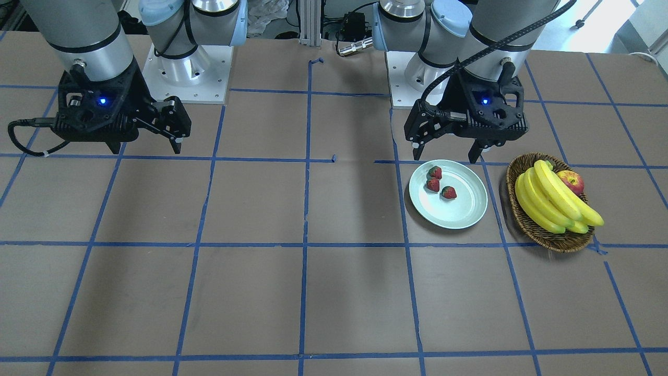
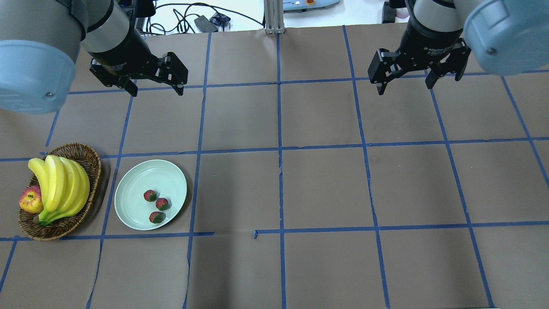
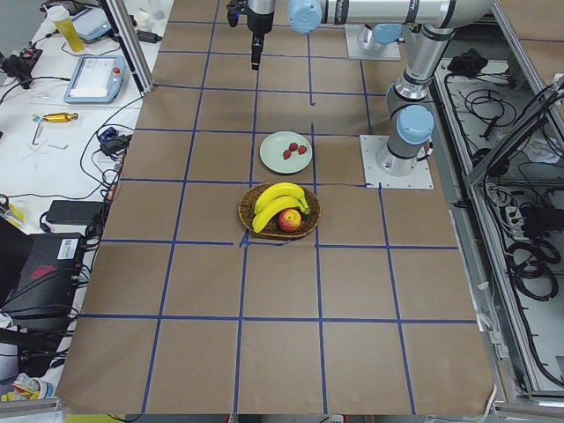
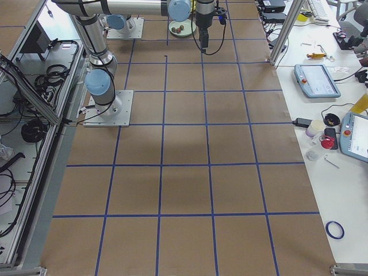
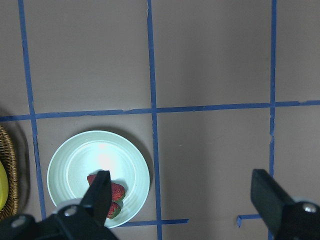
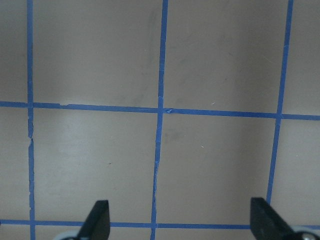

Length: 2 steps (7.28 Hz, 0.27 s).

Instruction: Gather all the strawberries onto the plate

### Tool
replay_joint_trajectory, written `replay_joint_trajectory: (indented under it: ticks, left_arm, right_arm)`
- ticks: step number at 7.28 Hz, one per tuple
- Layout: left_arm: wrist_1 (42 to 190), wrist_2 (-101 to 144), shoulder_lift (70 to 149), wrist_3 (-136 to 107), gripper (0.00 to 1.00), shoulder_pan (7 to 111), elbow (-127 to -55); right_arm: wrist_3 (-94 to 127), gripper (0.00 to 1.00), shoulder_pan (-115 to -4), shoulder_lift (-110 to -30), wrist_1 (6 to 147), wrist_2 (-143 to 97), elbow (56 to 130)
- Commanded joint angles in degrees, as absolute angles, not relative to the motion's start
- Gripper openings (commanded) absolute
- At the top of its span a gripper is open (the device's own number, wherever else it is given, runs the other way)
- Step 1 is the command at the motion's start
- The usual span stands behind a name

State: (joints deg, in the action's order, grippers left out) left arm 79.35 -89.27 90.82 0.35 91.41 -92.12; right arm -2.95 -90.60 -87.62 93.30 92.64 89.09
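Observation:
Three strawberries (image 2: 149, 195) (image 2: 161, 204) (image 2: 156, 217) lie close together inside the pale mint plate (image 2: 128, 189) on the table's left side. They also show in the front view (image 1: 434, 172) on the plate (image 1: 462, 211), and in the left wrist view (image 5: 114, 192) on the plate (image 5: 80, 155). My left gripper (image 2: 157, 91) is open and empty, held high over the table beyond the plate; in the front view this gripper (image 1: 445, 156) hangs by the plate's rim. My right gripper (image 2: 405, 88) is open and empty over bare table on the far right.
A brown wicker basket (image 2: 92, 163) with a bunch of bananas (image 2: 64, 184) and a red-yellow apple (image 2: 30, 199) stands just left of the plate. Blue tape lines grid the brown table.

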Motion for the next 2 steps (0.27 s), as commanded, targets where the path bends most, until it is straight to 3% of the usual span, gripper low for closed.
replay_joint_trajectory:
  ticks: [1, 2]
  left_arm:
    - [79.37, -89.65, 90.97, 0.53, 1.00, 91.49, -92.28]
    - [79.37, -89.65, 90.97, 0.53, 1.00, 91.49, -92.29]
  right_arm:
    - [-2.81, 1.00, -90.62, -87.63, 92.99, 92.64, 88.95]
    - [-2.73, 1.00, -90.62, -87.63, 92.90, 92.64, 88.95]
